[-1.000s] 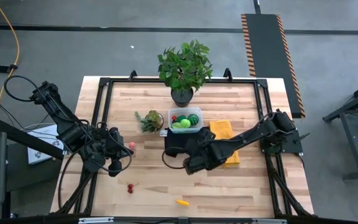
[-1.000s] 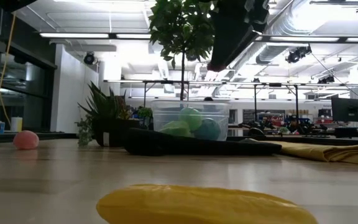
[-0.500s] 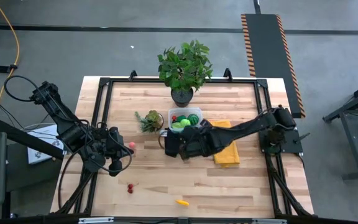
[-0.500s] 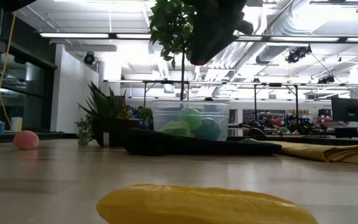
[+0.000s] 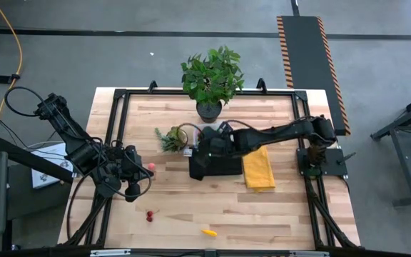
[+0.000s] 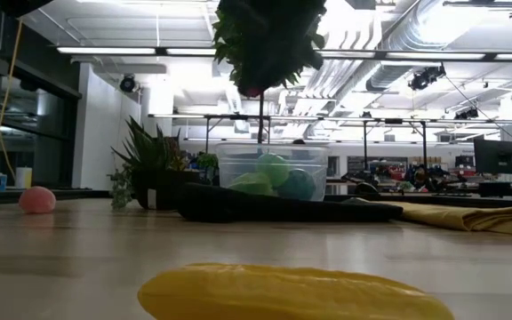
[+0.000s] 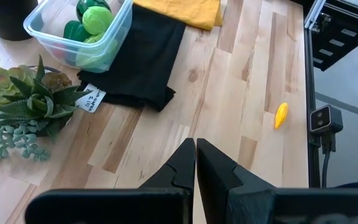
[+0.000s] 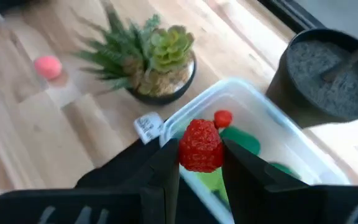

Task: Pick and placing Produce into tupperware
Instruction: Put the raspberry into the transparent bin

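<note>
My right gripper [image 8: 201,152] [image 5: 209,139] is shut on a red strawberry [image 8: 199,146] and hangs over the clear tupperware [image 8: 253,124] [image 6: 272,173] [image 7: 79,31], which holds green balls, a light green piece and a red berry. In the high view the arm covers most of the box. The box stands on a black cloth [image 5: 216,165]. Loose on the table lie a yellow piece [image 5: 208,232] [image 7: 281,115], red cherries [image 5: 149,215] and a pink ball [image 5: 151,167]. My left gripper [image 7: 196,162] [image 5: 138,180] waits shut at the table's left side. My right gripper pinches the strawberry's two sides [image 8: 185,149] between its fingers, slanting down from the table's right. The berry is lifted clear above the tupperware's open top.
A spiky succulent in a round pot [image 5: 171,138] [image 8: 154,62] stands just left of the box. A big leafy potted plant [image 5: 211,77] stands at the far edge behind it. A yellow cloth [image 5: 259,168] lies right of the black cloth. Bare wood spans the near half.
My right gripper has travelled from the middle of the table toward the far edge and a little left, passing over the black cloth to a spot above the tupperware, with its fingers staying shut.
</note>
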Robot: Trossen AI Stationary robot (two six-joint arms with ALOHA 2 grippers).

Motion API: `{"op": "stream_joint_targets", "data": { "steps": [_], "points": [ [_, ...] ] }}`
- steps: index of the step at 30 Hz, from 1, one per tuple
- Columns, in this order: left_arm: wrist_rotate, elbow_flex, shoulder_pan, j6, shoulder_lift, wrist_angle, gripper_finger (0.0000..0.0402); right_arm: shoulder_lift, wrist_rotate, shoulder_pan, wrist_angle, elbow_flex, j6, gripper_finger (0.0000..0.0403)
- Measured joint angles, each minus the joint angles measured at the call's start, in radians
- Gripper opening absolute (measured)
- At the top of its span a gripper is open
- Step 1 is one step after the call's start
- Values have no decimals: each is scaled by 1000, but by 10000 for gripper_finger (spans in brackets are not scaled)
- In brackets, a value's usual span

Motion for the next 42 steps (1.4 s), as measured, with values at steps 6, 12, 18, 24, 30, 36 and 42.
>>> {"op": "stream_joint_targets", "data": {
  "steps": [6, 12, 18, 24, 30, 36, 42],
  "points": [
    [0, 0, 0, 0, 0, 0, 5, 0, -57, -68, 19, 0, -30, 87],
    [0, 0, 0, 0, 0, 0, 5, 16, -82, -110, 28, 0, -50, 87],
    [0, 0, 0, 0, 0, 0, 5, 51, -104, -124, 39, -1, -58, 87],
    [0, 0, 0, 0, 0, -1, 5, 89, -130, -138, 36, -1, -72, 87],
    [1, 0, 0, 0, 0, -1, 5, 121, -139, -152, 35, -1, -64, 87],
    [1, 0, 0, 0, 0, -1, 5, 133, -139, -171, 32, -1, -52, 87],
    [1, 0, 0, 0, 0, 0, 5, 133, -138, -196, 30, -1, -50, 87]
  ]
}}
